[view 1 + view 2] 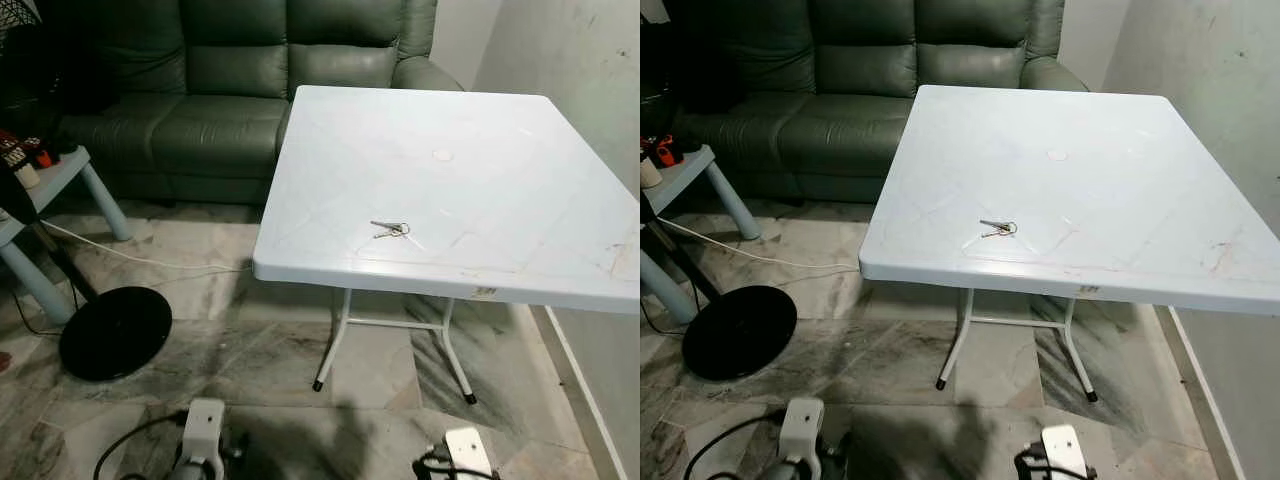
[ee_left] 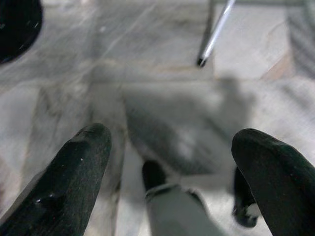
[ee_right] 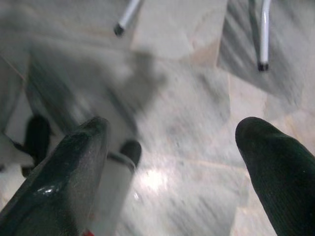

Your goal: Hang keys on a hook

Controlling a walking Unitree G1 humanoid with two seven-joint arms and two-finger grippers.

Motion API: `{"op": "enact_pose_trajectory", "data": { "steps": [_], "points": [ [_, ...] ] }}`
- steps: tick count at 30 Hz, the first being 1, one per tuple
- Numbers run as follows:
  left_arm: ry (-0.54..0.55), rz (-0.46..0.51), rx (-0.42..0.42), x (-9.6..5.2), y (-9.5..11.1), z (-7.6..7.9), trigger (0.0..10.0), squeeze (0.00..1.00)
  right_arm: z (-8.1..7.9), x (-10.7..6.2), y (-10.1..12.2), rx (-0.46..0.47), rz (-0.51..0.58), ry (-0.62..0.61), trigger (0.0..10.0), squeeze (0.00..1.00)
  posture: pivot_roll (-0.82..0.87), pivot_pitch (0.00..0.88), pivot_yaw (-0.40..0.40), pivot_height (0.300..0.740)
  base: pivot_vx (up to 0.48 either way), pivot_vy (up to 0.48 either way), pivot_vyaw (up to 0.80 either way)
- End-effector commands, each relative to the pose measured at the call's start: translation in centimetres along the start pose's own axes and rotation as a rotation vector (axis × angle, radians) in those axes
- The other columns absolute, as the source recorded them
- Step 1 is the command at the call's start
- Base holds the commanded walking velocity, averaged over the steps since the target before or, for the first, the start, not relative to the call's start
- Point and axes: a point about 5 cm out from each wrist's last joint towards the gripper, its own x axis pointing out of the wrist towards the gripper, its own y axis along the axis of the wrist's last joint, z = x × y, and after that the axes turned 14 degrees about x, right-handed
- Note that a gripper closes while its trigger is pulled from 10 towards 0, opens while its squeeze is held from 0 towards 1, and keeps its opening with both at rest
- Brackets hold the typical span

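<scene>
A: Left gripper point(image 2: 167, 147), right gripper point(image 3: 172, 142)?
B: Both spread wide, empty, hanging low over marble floor point(image 1: 200, 360).
A: Keys point(image 1: 390, 229)?
B: Flat on white table point(image 1: 500, 170), near front edge.

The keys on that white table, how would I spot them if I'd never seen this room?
Find the big square white plastic table standing in front of the dark green leather sofa. Near its front edge, left of the middle, lies a small bunch of silvery metal keys. It is the only loose object on the tabletop.
</scene>
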Motion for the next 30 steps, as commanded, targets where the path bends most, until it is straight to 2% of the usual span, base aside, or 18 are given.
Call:
{"op": "enact_pose_trajectory", "data": {
  "steps": [1,8,9,10,14,17,24,30],
  "points": [
    [-0.007,-0.040,0.026,-0.1,-0.5,0.2,10.0,0.00,0.1,-0.1,-0.7,-0.019,-0.045,-0.018,10.0,0.00,-0.01,0.033,-0.016,0.740,0.000,0.000,0.00],
    [-0.022,-0.057,0.025,-0.1,-0.7,0.4,10.0,0.00,0.0,-0.1,-0.9,-0.033,-0.058,-0.015,10.0,0.00,-0.01,0.031,-0.016,0.740,0.000,0.000,0.00],
    [-0.024,-0.017,0.017,0.1,0.0,0.3,10.0,0.00,-0.1,-0.1,-0.6,-0.022,-0.035,-0.007,10.0,0.00,-0.01,0.033,-0.014,0.740,0.000,0.000,0.00],
    [-0.024,-0.017,0.017,0.1,0.0,0.3,10.0,0.00,-0.1,-0.1,-0.6,-0.022,-0.035,-0.007,10.0,0.00,-0.01,0.033,-0.014,0.740,0.000,0.000,0.00],
    [-0.025,0.197,-0.053,0.6,3.7,-0.5,10.0,0.00,-0.6,0.3,2.0,0.021,0.123,0.043,10.0,0.00,-0.01,0.035,-0.014,0.740,0.000,0.000,0.00],
    [-0.024,0.256,-0.059,0.5,4.5,-0.8,10.0,0.00,-0.9,0.4,2.9,0.022,0.174,0.068,10.0,0.00,-0.01,0.035,-0.015,0.740,0.000,0.000,0.00],
    [-0.032,0.287,-0.053,0.4,4.6,-1.1,10.0,0.00,-1.2,0.5,3.7,0.028,0.221,0.091,10.0,0.00,-0.02,0.022,-0.011,0.740,0.000,0.000,0.00],
    [-0.024,0.218,-0.043,0.5,3.8,-0.8,10.0,0.00,-1.3,0.6,3.0,0.022,0.163,0.069,10.0,0.00,-0.02,0.003,-0.011,0.740,0.000,0.000,0.00]
  ]
}}
